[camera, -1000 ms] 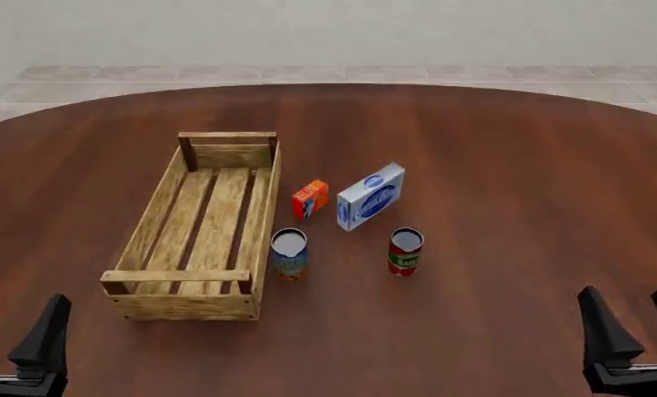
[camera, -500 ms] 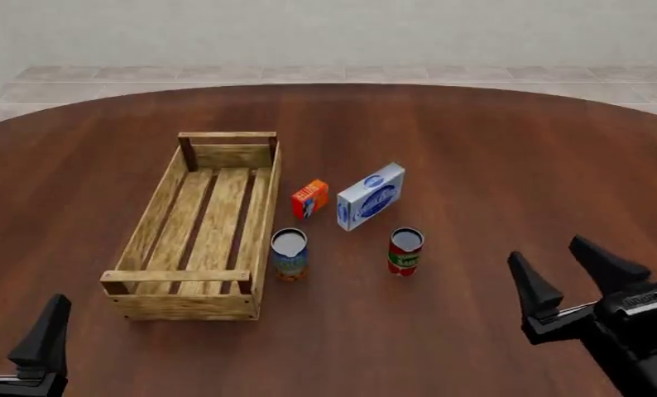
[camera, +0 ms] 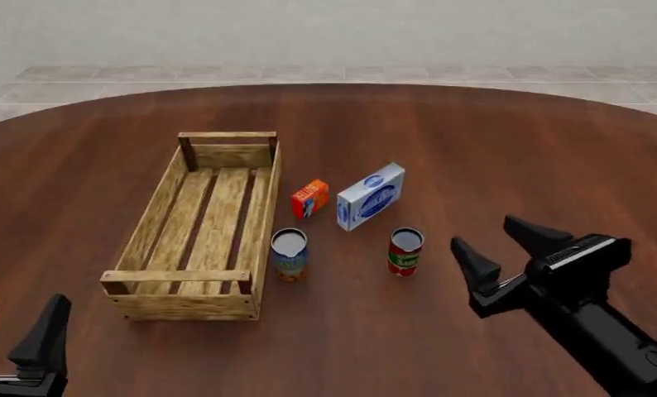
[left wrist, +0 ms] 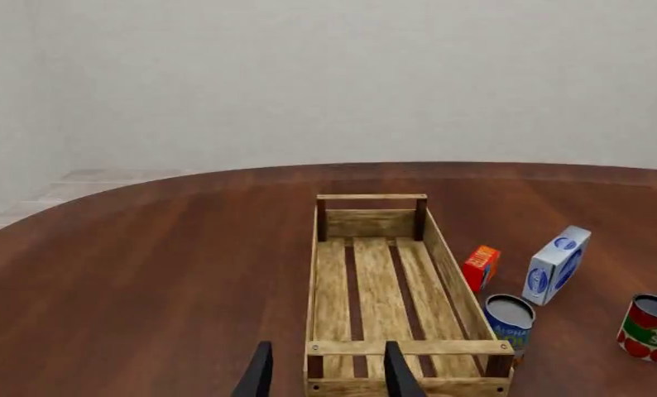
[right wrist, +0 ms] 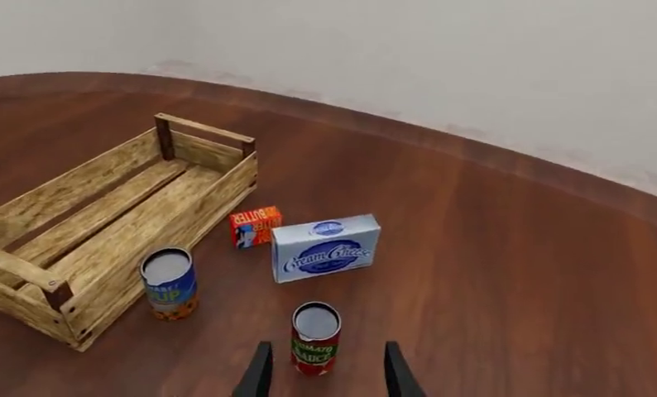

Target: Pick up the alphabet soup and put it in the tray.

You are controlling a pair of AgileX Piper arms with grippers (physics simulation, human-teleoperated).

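The alphabet soup is a small can with a blue label and orange lower band, standing upright just right of the tray, a long light-wood slatted crate. The soup and tray also show in the right wrist view, and in the left wrist view the soup stands beside the tray. My right gripper hovers open to the right of the cans, nothing between its fingers. At the table's near left corner sits my left gripper, open and empty.
A red-and-green can stands between the soup and my right gripper. Behind the cans are a small orange box and a white-and-blue box. The round dark-wood table stretches far and right.
My right arm has swung in from the near right corner, forward and left toward the cans. The left arm and all objects have stayed put.
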